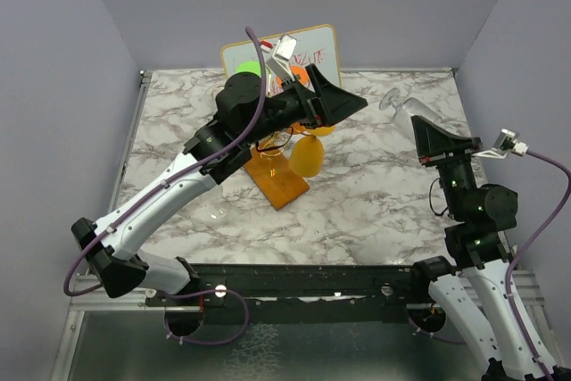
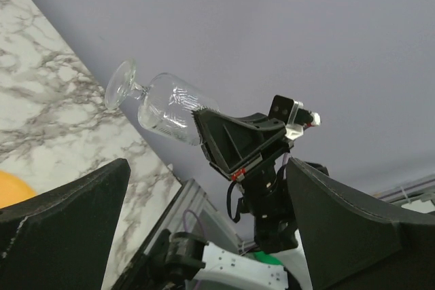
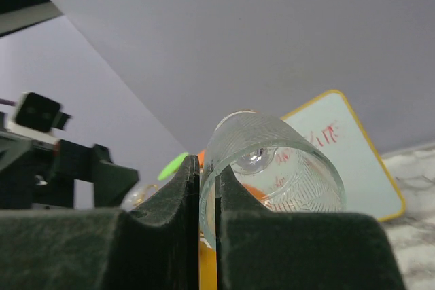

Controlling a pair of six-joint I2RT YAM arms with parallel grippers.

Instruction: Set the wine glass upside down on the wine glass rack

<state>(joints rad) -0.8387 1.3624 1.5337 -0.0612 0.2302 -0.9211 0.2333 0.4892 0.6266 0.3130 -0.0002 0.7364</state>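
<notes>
Wine glass (image 2: 166, 110) is held by its rim between closed right jaws, left jaws open; slippage could be caused during inversion.

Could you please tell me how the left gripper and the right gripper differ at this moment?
The left gripper has its jaws wide open and empty; the right gripper is shut on the rim of the clear wine glass. The left gripper is over the wine glass rack mid-table; the right gripper is raised toward the far right side. Both are black two-finger grippers.
</notes>
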